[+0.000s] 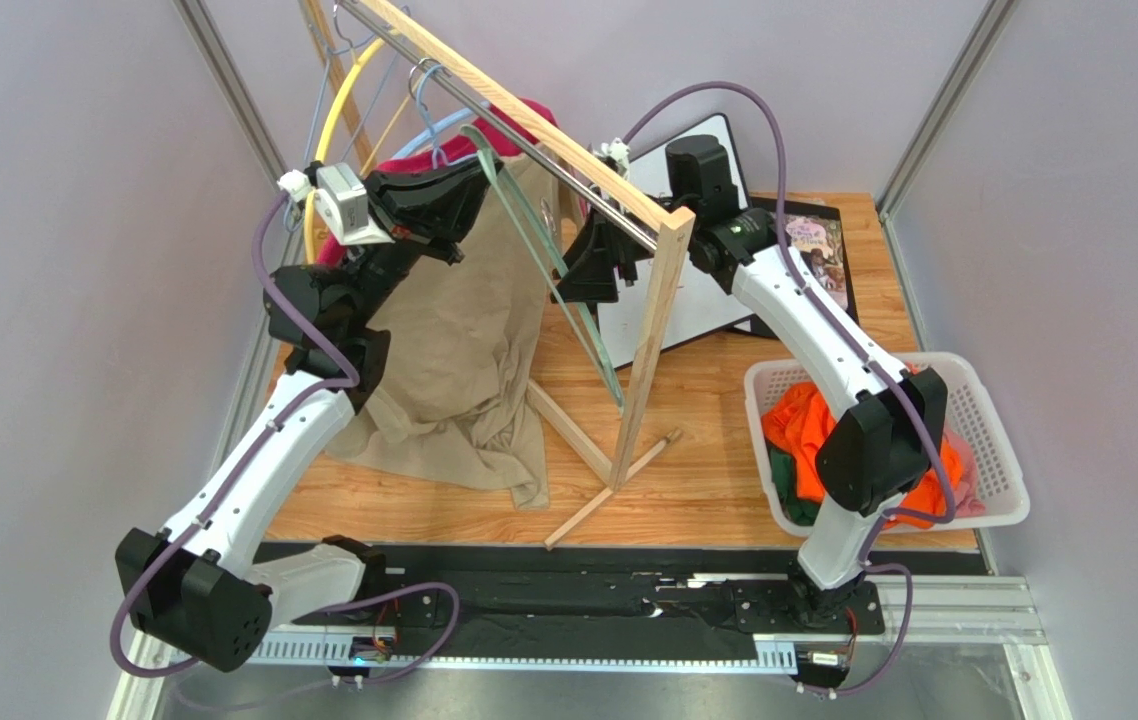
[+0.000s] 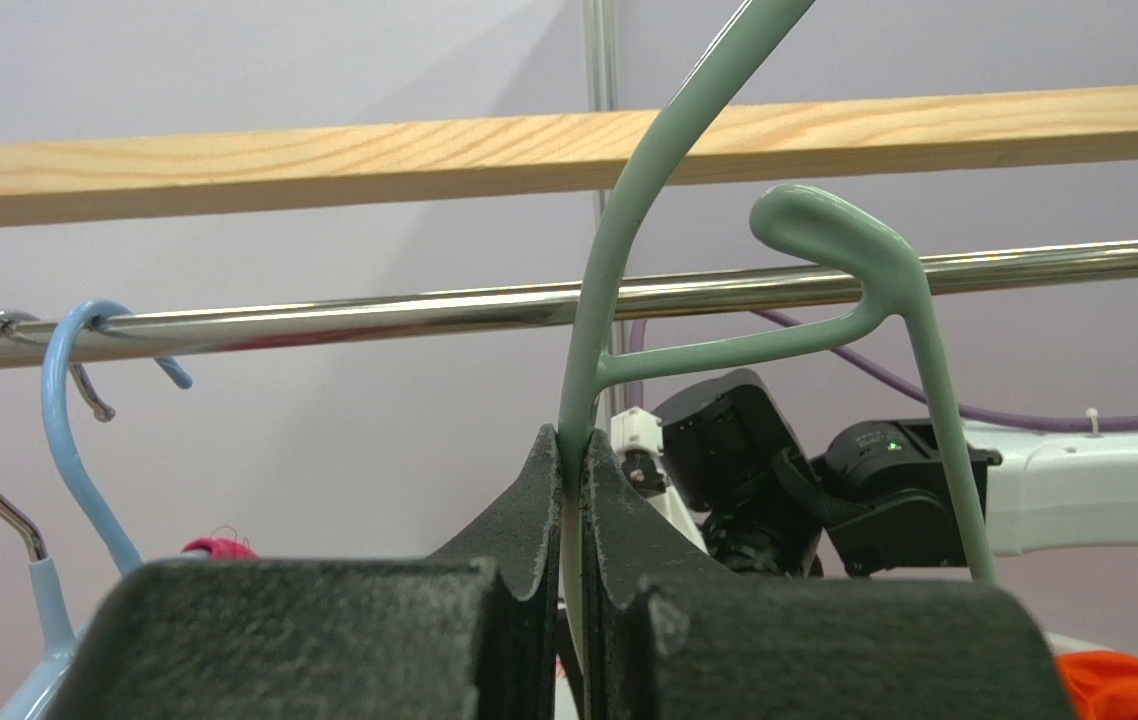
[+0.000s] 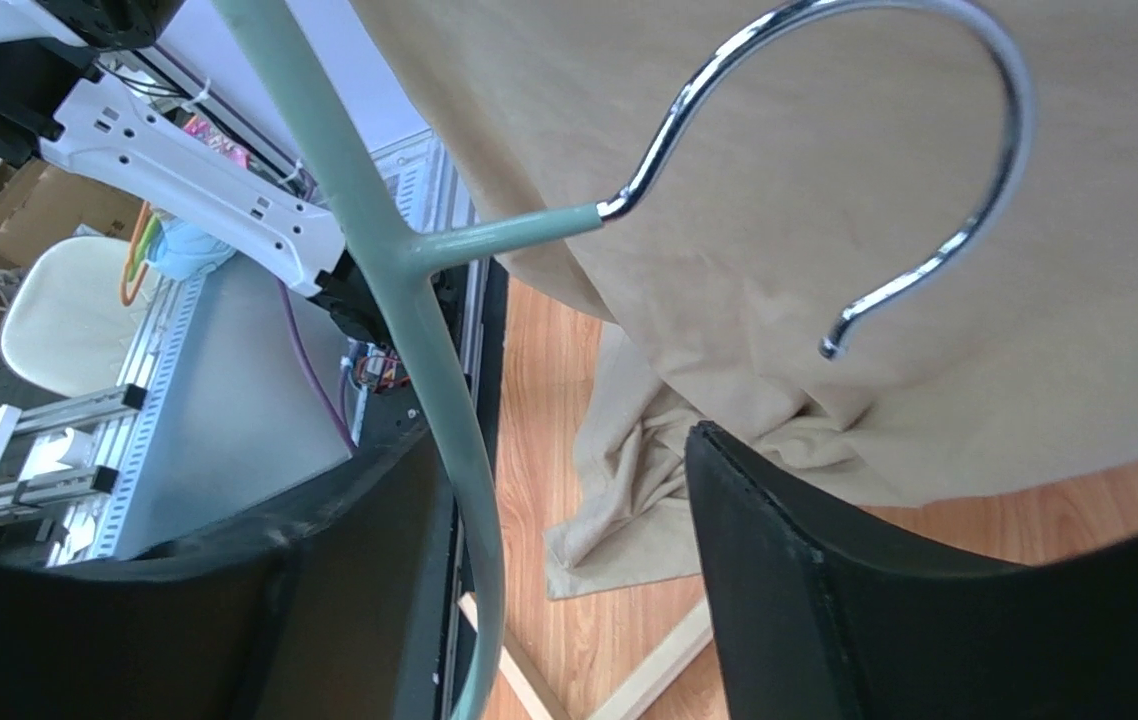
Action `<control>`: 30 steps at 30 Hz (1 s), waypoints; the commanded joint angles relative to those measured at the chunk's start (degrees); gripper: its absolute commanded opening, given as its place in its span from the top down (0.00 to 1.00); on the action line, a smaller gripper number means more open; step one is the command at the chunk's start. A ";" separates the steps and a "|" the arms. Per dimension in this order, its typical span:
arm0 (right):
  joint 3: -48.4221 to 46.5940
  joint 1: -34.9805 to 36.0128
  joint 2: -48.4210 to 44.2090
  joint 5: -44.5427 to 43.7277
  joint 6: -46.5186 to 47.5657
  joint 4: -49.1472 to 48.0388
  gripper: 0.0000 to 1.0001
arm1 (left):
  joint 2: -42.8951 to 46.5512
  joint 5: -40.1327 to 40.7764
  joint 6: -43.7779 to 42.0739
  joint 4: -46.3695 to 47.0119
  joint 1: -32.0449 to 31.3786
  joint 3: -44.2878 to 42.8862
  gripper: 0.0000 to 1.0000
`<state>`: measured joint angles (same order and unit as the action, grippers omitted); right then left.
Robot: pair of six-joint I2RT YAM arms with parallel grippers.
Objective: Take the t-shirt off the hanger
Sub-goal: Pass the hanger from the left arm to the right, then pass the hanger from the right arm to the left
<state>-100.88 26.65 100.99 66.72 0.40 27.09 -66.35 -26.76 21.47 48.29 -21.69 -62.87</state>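
Tan fabric t-shirt (image 1: 455,345) is seen hanging below the left hand (image 2: 572,465), with its lower part bunched on the wooden surface (image 1: 710,405) beneath that hand. Whether it is still threaded on the hanger cannot be told. A sage-green plastic hanger (image 2: 635,195) is pinched between the closed fingers of the left hand. From there it rises above the hand, past a chrome rail (image 2: 305,318) and a pale wooden bar (image 2: 230,158). Off to one side of that hand, a light-blue hanger hook (image 2: 64,435) is hung on the rail.

The right hand (image 3: 557,450) is held with its jaws apart. One arm of the green hanger passes between them, close against one finger (image 3: 335,570) and well clear of the other, so no grip is seen. Beyond the right hand, the hanger's chrome hook (image 3: 1014,113) is shown bare against the tan cloth.
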 commanded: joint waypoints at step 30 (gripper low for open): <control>19.22 2.09 -11.69 -38.60 26.38 -25.24 1.00 | 47.98 18.85 1.64 -75.18 -0.54 7.60 0.41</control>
<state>-84.64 28.69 95.09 29.71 16.75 11.75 -20.51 -12.12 17.85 -13.10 -22.11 -51.00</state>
